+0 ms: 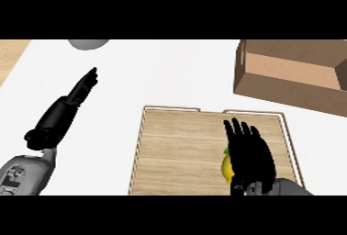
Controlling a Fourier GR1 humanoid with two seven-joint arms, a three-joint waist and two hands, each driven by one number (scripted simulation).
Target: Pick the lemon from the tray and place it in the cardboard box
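The black right hand (248, 153) hides most of the yellow lemon (228, 167); the brown cardboard box (293, 73) and grey round object (88, 43) are cut off.

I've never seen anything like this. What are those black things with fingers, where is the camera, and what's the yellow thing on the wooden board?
You are looking through a camera in the robot's head, pointed steeply down at a white counter. The two grey forearms rising from the bottom edge are the robot's own, each ending in a black robot hand.

The left robot hand is stretched out straight over the bare counter, away from everything, holding nothing. The right robot hand is over the wooden tray, fingers extended, right beside the yellow thing, a lemon. The hand partly hides the lemon, and its fingers are not curled round it, so it is not held yet.

At the upper right stands an open cardboard box, where the lemon should go. A grey round object peeks in at the top edge; I cannot tell what it is.
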